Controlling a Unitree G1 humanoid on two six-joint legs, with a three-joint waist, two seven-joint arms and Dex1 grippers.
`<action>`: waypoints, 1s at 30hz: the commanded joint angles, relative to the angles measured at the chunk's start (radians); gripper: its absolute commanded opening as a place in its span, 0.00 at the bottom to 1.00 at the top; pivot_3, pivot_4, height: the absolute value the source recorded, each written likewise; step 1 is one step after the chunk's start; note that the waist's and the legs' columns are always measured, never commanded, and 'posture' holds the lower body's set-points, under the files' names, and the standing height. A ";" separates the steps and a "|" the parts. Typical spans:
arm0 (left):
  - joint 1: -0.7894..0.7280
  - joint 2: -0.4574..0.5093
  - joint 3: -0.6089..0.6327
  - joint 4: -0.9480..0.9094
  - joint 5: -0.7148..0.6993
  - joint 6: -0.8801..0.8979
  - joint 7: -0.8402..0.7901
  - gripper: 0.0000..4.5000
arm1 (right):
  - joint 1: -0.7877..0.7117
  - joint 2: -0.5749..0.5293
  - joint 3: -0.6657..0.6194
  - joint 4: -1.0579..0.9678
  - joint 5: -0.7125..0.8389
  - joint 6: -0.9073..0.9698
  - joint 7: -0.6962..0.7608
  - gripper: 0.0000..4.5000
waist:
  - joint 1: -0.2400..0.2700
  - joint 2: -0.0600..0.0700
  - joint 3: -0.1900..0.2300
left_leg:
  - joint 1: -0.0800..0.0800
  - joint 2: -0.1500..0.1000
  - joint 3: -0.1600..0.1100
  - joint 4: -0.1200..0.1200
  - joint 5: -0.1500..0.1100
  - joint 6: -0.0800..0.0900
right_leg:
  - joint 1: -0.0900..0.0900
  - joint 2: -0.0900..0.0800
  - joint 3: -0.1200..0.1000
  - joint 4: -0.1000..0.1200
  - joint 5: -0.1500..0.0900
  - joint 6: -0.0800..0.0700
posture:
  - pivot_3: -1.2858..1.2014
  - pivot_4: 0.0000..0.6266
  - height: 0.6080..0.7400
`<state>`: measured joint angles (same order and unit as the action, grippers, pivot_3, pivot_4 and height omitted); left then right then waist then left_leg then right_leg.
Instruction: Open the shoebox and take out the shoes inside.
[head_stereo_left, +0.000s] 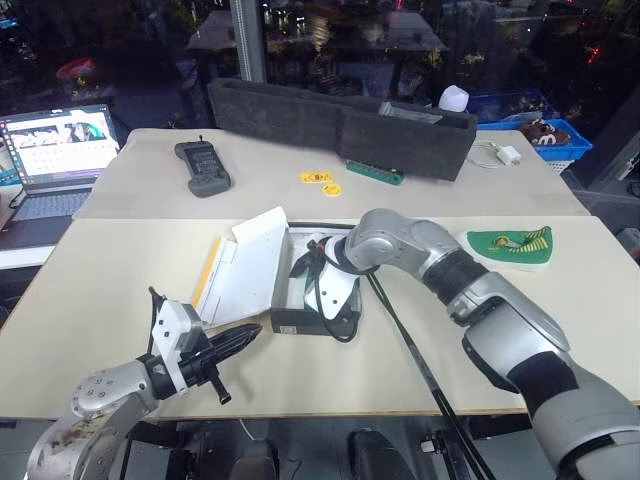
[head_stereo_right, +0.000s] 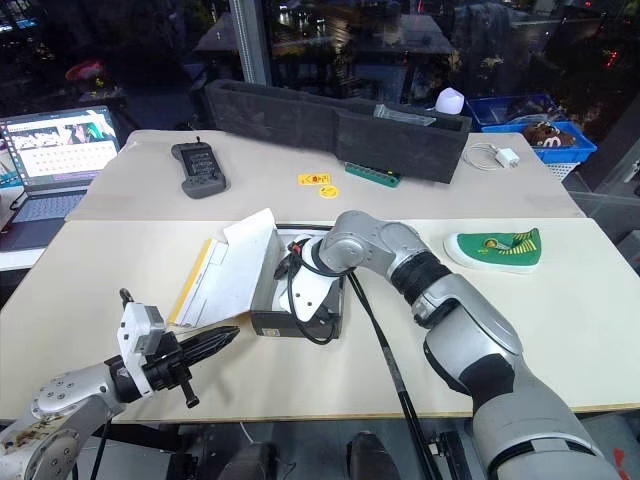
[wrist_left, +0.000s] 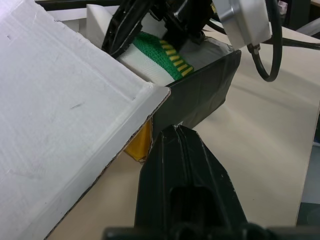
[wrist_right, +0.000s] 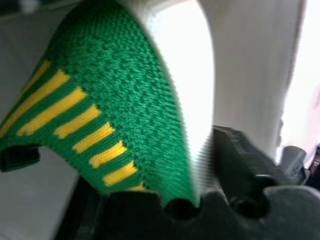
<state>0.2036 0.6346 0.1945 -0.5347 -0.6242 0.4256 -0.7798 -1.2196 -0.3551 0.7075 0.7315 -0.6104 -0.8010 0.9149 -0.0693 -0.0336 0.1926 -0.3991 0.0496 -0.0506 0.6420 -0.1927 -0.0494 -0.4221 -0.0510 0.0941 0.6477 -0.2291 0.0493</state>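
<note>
The shoebox (head_stereo_left: 300, 322) stands open in the middle of the near table, its yellow-edged lid (head_stereo_left: 245, 265) folded back to the left with the white inside showing. My right gripper (head_stereo_left: 312, 255) reaches down into the box, its fingers closing on either side of a green shoe (wrist_left: 160, 55) with yellow stripes and a white sole (wrist_right: 115, 100). The other green shoe (head_stereo_left: 510, 247) lies on the table to the right. My left gripper (head_stereo_left: 245, 338) is shut and empty, hovering low just in front of the lid's near corner.
A long dark grey tray (head_stereo_left: 340, 125) lies across the far table, with a black handheld device (head_stereo_left: 203, 166), yellow stickers (head_stereo_left: 320, 181) and a white charger (head_stereo_left: 505, 155) nearby. A laptop (head_stereo_left: 60, 150) sits far left. A black cable (head_stereo_left: 400, 330) trails over the near table.
</note>
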 joint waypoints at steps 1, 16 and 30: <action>-0.009 0.001 0.006 -0.014 0.005 -0.027 -0.010 0.00 | 0.027 -0.004 0.012 0.000 -0.006 0.009 0.027 0.20 | 0.000 0.000 0.000 | 0.000 0.000 0.000 0.000 0.000 0.000 | 0.000 0.000 0.000 0.000 0.000 0.000 | 0.52 0.24 0.81; -0.024 -0.003 -0.004 -0.005 0.018 -0.026 -0.017 0.00 | 0.006 -0.067 -0.191 -0.187 0.256 0.288 0.227 0.20 | 0.000 0.000 0.000 | -0.003 0.000 0.000 0.000 0.000 0.000 | -0.003 0.000 0.000 0.000 0.000 -0.001 | 0.52 0.24 0.81; -0.042 0.007 -0.011 0.004 0.022 -0.014 -0.034 0.00 | -0.053 -0.054 -0.347 -0.355 0.438 0.611 0.281 0.20 | -0.002 0.001 0.001 | -0.005 0.000 0.000 0.000 0.000 0.000 | -0.005 0.001 0.000 0.000 0.000 -0.001 | 0.52 0.24 0.81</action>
<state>0.1659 0.6332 0.1795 -0.5242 -0.5947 0.4178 -0.8057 -1.2199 -0.4094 0.4169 0.4469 -0.2260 -0.2353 1.1875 -0.0711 -0.0328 0.1932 -0.4047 0.0501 -0.0511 0.6418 -0.1927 -0.0494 -0.4276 -0.0502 0.0939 0.6478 -0.2287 0.0487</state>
